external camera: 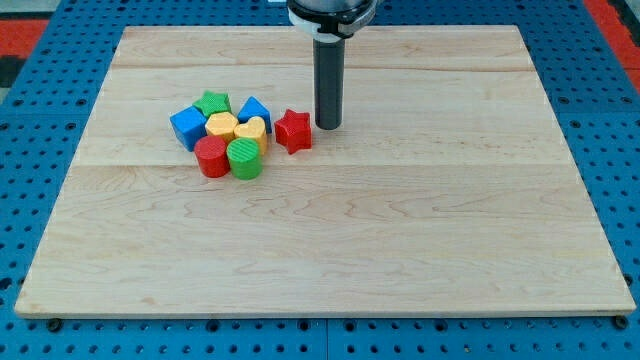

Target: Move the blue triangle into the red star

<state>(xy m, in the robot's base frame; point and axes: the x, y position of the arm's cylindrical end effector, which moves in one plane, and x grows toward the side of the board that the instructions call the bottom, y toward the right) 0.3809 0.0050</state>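
my tip has no jaws and holds nothing; it stands just right of the red star. the blue triangle lies beyond the star, left, on the surface.

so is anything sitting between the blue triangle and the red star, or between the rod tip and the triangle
Nothing visible lies between the blue triangle block and the red star block; only a narrow strip of bare wooden board separates them. My tip stands just to the view's right of the star, so the star itself sits between tip and triangle.
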